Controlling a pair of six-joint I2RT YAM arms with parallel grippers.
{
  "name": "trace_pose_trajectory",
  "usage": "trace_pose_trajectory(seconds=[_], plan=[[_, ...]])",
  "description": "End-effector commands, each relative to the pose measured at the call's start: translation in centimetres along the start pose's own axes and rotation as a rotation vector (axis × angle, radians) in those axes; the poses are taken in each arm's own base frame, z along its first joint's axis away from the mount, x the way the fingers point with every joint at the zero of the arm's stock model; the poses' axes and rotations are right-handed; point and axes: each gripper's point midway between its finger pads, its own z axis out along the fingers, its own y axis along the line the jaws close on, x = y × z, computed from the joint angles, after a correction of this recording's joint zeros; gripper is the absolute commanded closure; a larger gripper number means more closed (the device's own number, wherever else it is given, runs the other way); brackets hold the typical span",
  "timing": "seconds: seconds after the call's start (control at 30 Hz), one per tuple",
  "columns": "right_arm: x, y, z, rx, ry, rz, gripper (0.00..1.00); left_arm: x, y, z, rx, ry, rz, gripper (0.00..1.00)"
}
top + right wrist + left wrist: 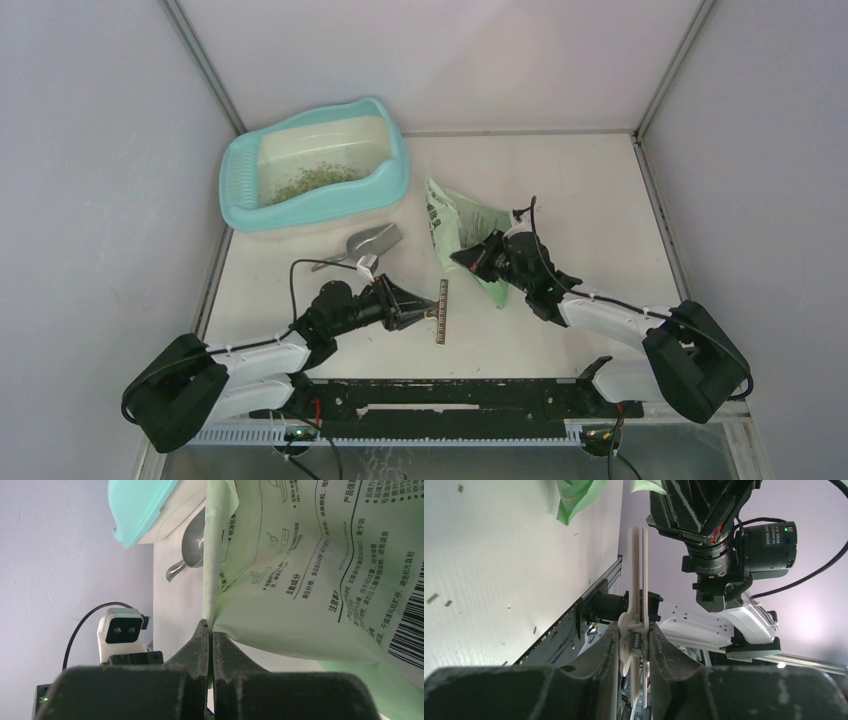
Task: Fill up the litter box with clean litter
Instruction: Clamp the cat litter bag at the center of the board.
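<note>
The turquoise litter box point(243, 205) sits at the back left, with a thin layer of green-beige litter point(315, 180) on its cream floor. My right gripper point(468, 258) is shut on the edge of the green printed litter bag point(462, 222), which lies on the table right of the box. The right wrist view shows the bag point(310, 570) pinched between the closed jaws of that gripper point(210, 636), with the box rim point(142, 505) beyond. My left gripper point(634, 640) is shut on a long white spring clip point(639, 565). From above, the clip point(441, 312) sits crosswise at the gripper's tip.
A grey metal scoop point(368, 241) lies on the table between the litter box and my left gripper point(425, 312), and shows in the right wrist view as well point(192, 540). A few stray granules point(433, 598) dot the table. Grey walls close in on three sides.
</note>
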Motion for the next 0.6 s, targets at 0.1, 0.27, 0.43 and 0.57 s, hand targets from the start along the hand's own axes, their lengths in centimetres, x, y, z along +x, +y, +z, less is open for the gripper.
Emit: trace_pose_trajectory(seconds=[0.1,0.27,0.43,0.57], plan=[[-1.1,4.9,-1.0,-0.183,-0.037,0.005,1.00,-0.6,-1.6,0.5,0.055,-0.026,0.080,1.00],[-1.0,5.0,-1.2,-0.188,-0.034,0.008,1.00,-1.0,-2.1,0.4,0.072,-0.042,0.100,1.00],[-0.9,5.0,-1.2,-0.195,-0.027,0.017,1.00,-1.4,-1.9,0.2,0.070,-0.059,0.108,1.00],[-0.6,4.8,-1.3,-0.197,-0.021,0.025,1.00,-1.6,-1.8,0.2,0.073,-0.064,0.110,1.00]])
